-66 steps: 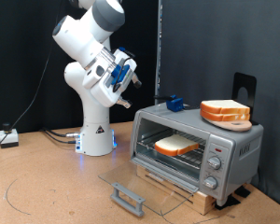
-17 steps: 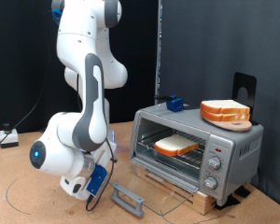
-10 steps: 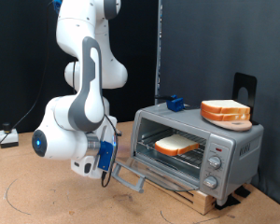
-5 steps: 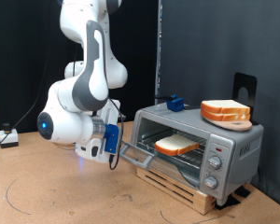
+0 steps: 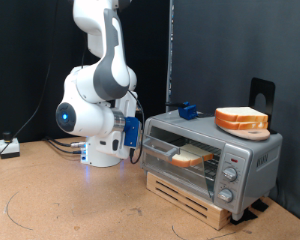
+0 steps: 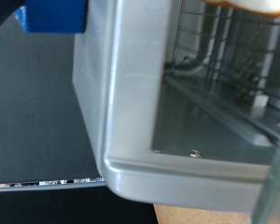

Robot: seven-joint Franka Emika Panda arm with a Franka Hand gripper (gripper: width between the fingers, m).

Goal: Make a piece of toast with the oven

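The silver-grey oven (image 5: 225, 160) stands on a wooden pallet at the exterior view's right. Its glass door (image 5: 170, 152) is raised almost upright, still slightly ajar at the top. The piece of toast (image 5: 193, 154) lies on the wire rack inside, seen through the glass. My gripper (image 5: 133, 134) is at the door's upper edge, on the exterior view's left side of the oven, against the handle. The wrist view shows the oven's outer corner (image 6: 121, 112) and the rack inside (image 6: 224, 56) very close; my fingers do not show there.
A thicker pile of bread slices (image 5: 241, 120) sits on a board on the oven's top. A blue object (image 5: 187, 110) lies on the top's far corner and also shows in the wrist view (image 6: 51, 17). Two knobs (image 5: 230, 176) face front. A black curtain hangs behind.
The door lay flat open earlier. My gripper came down under the handle and has swung the door up, from flat to nearly shut, with the arm rising toward the oven.
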